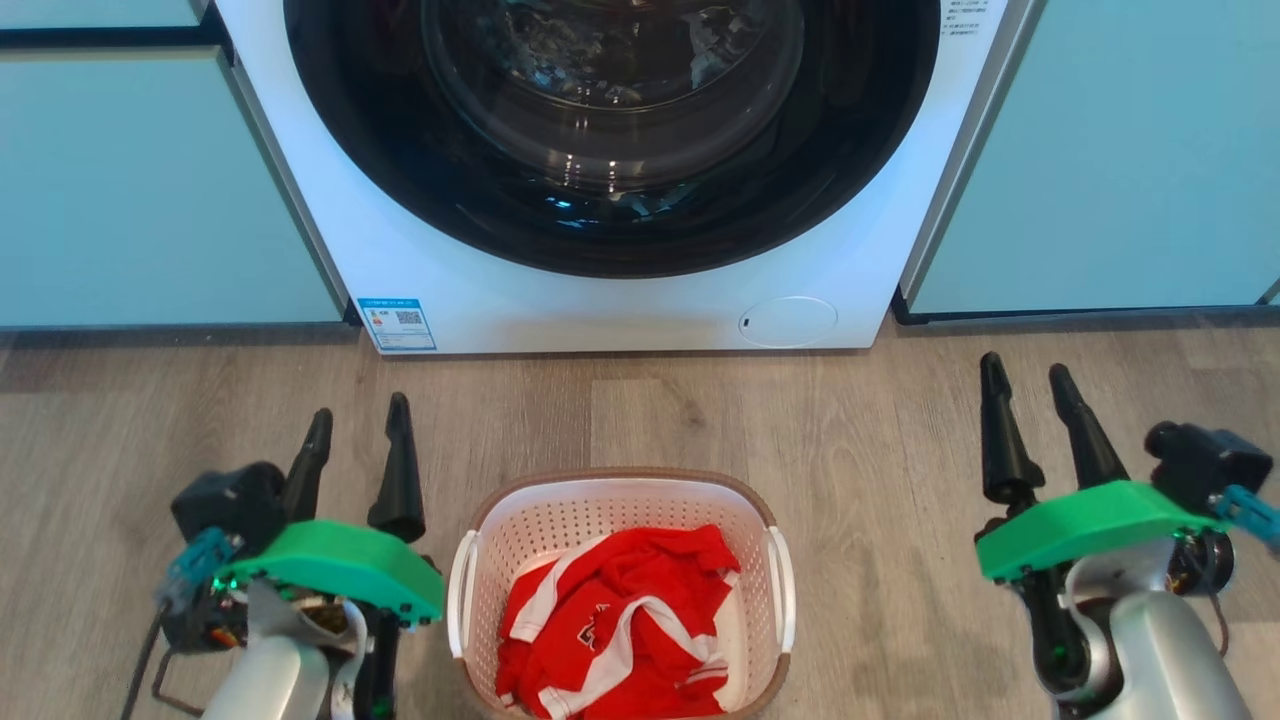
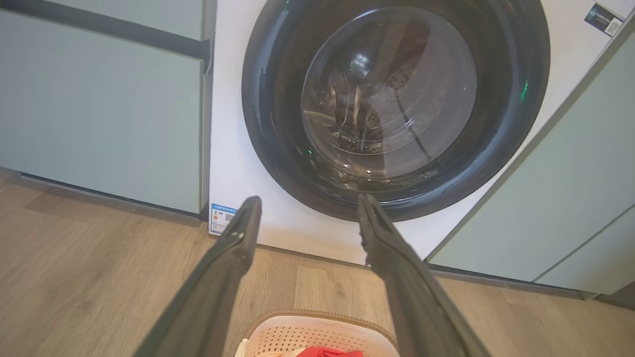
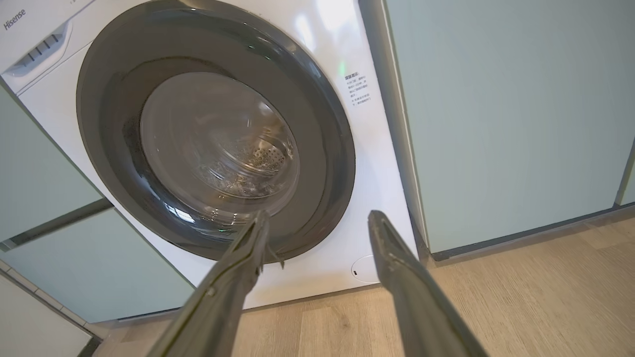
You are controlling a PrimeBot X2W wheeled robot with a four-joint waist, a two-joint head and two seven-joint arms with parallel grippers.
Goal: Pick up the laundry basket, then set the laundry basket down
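Wood-grain plank floor (image 1: 880, 430) across the lower half of the head view. Pale green cabinet fronts (image 1: 130, 190) on either side of a white front-loading washing machine (image 1: 600, 310) at the far edge of the floor. Round, dark-rimmed glass door (image 1: 610, 120) closed, drum visible behind the glass. Laundry basket (image 1: 560, 520) on the floor, centred in front of the machine and well apart from it, between the two arms. White perforated walls, brown woven-look rim, one white handle (image 1: 461, 590) on each side. Far rim of the basket also at the bottom edge of the left wrist view. Red garment (image 1: 620, 620) with white stripes crumpled inside the basket, mostly in its near part. Left gripper (image 1: 360, 408) near the basket's left side, apart from the handle. Its two dark fingers (image 2: 233, 253) spread in a moderate V, nothing between them, pointing towards the machine door. Right gripper (image 1: 1024, 366) well apart from the basket's right side, farther out than the left. Its fingers (image 3: 397, 267) likewise parted, nothing held, aimed at the machine's lower right front. Green housing (image 1: 340, 565) at the base of each gripper. Round white service flap (image 1: 788, 322) low on the right of the machine's front. Blue-bordered label (image 1: 397, 324) at its lower left corner.
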